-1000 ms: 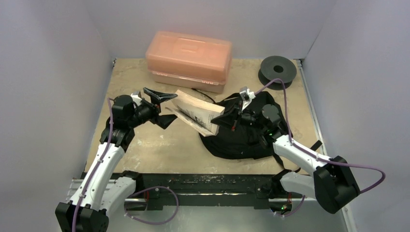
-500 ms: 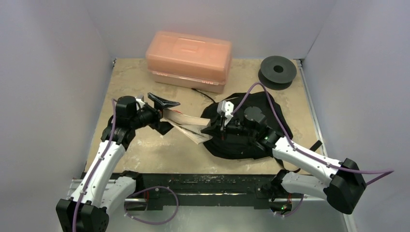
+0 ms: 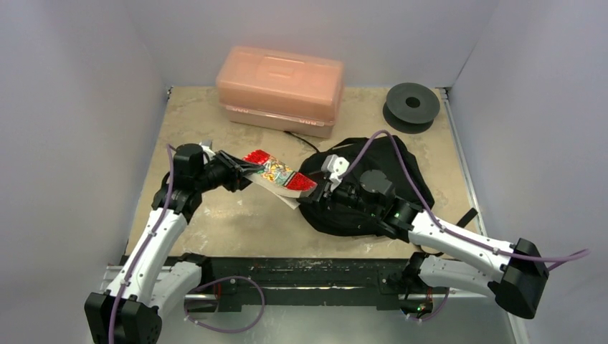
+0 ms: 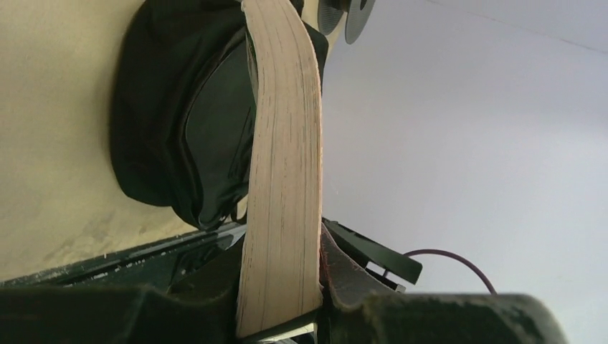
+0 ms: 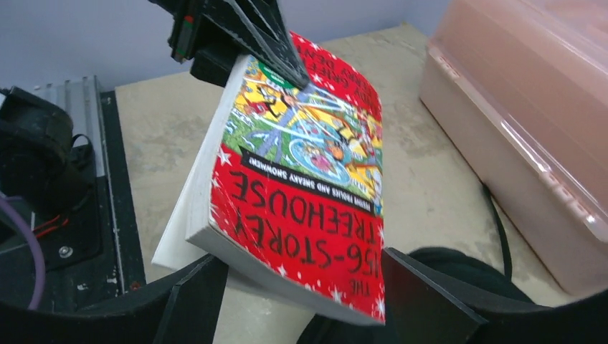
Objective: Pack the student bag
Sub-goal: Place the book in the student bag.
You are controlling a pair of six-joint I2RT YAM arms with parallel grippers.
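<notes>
A paperback book with a red cover (image 3: 276, 172) hangs tilted over the table between both arms, cover up. My left gripper (image 3: 240, 168) is shut on its left end; in the left wrist view the page edge (image 4: 283, 179) runs up from the clamped jaws of that gripper (image 4: 279, 290). My right gripper (image 3: 315, 190) stands open at the book's right end. In the right wrist view its fingers (image 5: 190, 301) flank the near end of the book (image 5: 301, 172) without pressing it. The student bag (image 3: 409, 179), soft and black, lies under the right arm, partly hidden by it.
An orange-pink plastic box (image 3: 279, 89) stands at the back, close behind the book. A black spool (image 3: 411, 104) sits at the back right. Grey walls close in on three sides. A black rail (image 3: 301, 276) runs along the near edge.
The book has closed and dropped a little and hangs tilted, cover up. My left gripper shut on its left end, and my right gripper let go and opened, moving left and lower.
</notes>
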